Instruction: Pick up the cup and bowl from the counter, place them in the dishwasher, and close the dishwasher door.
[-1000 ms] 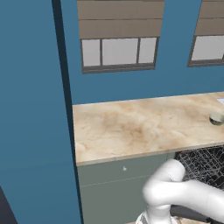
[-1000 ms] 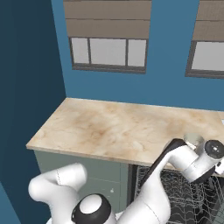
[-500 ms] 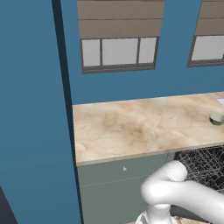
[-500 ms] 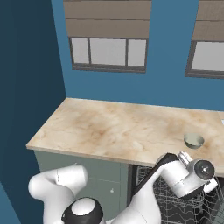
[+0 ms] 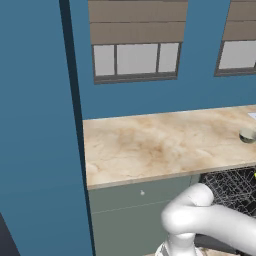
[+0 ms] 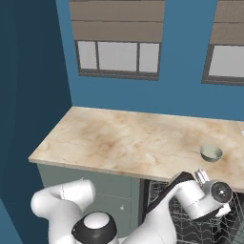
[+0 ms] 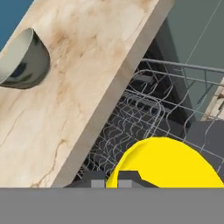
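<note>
While jaws pinch cup point(image 7: 164, 164) over rack point(image 7: 144, 109) | bowl point(image 7: 19, 59) upright, mouth up on counter point(image 7: 78, 83)

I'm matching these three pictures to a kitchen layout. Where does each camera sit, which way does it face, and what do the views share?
Left base view: behind the arm on its left, facing the counter and windows; white arm at lower right.
Right base view: behind on its right, same wall; arm rises from lower left over the dishwasher rack.
Hand view: on the hand, looking along the claw, shut on the cup, above the rack.
Shared: all three show the bowl on the counter.
</note>
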Controlling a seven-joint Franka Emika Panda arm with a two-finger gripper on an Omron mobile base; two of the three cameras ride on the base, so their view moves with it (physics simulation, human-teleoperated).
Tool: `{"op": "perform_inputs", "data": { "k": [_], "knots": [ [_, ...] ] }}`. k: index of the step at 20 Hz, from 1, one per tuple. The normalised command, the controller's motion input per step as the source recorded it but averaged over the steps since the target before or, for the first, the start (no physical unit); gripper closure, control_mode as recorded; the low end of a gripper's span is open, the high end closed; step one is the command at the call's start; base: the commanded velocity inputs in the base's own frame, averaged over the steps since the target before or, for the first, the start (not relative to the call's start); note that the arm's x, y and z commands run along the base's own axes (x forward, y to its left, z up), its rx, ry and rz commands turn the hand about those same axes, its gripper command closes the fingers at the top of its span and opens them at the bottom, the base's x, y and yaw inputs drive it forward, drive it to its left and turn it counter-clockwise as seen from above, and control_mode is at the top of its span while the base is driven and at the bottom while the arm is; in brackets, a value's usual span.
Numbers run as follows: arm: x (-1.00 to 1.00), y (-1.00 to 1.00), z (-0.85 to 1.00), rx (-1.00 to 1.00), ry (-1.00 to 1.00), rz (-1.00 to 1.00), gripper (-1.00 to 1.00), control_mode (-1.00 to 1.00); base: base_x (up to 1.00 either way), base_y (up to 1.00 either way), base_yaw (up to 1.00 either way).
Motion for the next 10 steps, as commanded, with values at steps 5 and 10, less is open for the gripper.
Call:
{"op": "perform_inputs", "data": {
  "k": [5,10],
  "knots": [
    [0.00,-0.13,-0.29,0.02,0.04,0.00,1.00,-1.00,0.00,0.00,0.00],
    [0.00,-0.13,-0.42,0.00,0.08,0.00,1.00,-1.00,0.00,0.00,0.00]
  ]
}}
